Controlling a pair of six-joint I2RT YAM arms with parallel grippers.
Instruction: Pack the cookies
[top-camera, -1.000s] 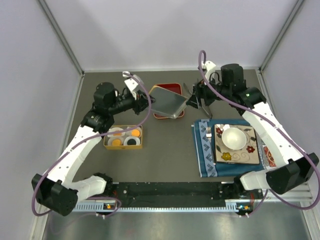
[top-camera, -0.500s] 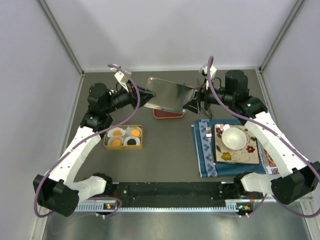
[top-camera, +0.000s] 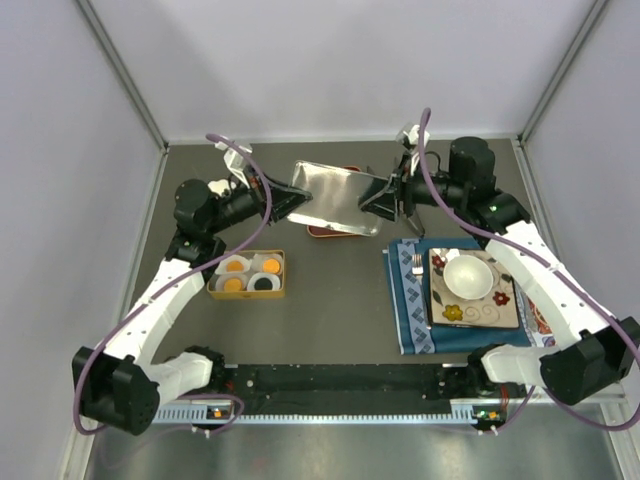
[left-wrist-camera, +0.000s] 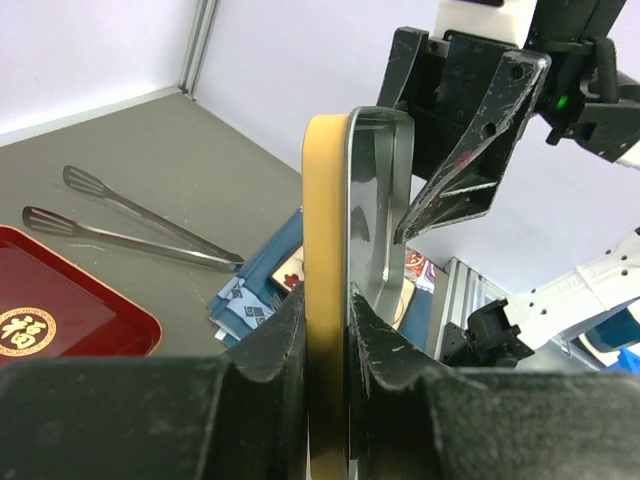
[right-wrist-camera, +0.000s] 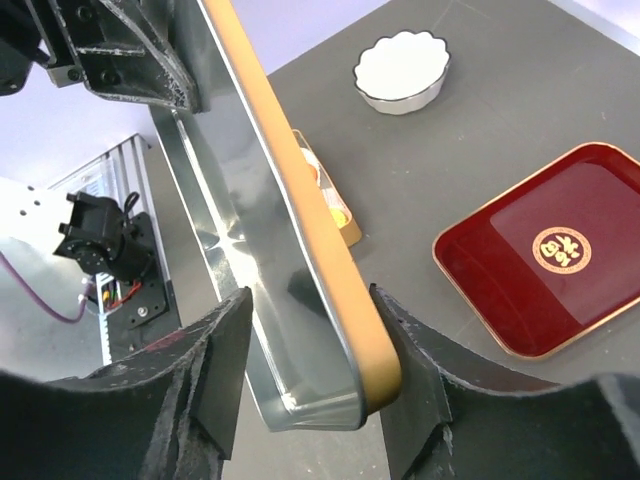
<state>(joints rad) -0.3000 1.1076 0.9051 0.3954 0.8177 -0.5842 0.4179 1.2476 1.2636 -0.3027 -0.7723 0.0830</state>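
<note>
Raised and turned since a second ago, the shiny rectangular gold-rimmed metal lid (top-camera: 335, 196) hangs between both arms, likely bound for the yellow tin (top-camera: 246, 294) holding the orange and black cookies (top-camera: 236, 266). The left gripper (top-camera: 284, 203) clamps one end; the right gripper (top-camera: 380, 203) straddles the other, grip uncertain.

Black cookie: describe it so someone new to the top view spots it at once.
On the dark table, left of the blue cloth, sits a small open gold tin. Of the four round cookies in it, the black cookie lies at the near right corner, the only dark disc beside three orange cookies.
</note>
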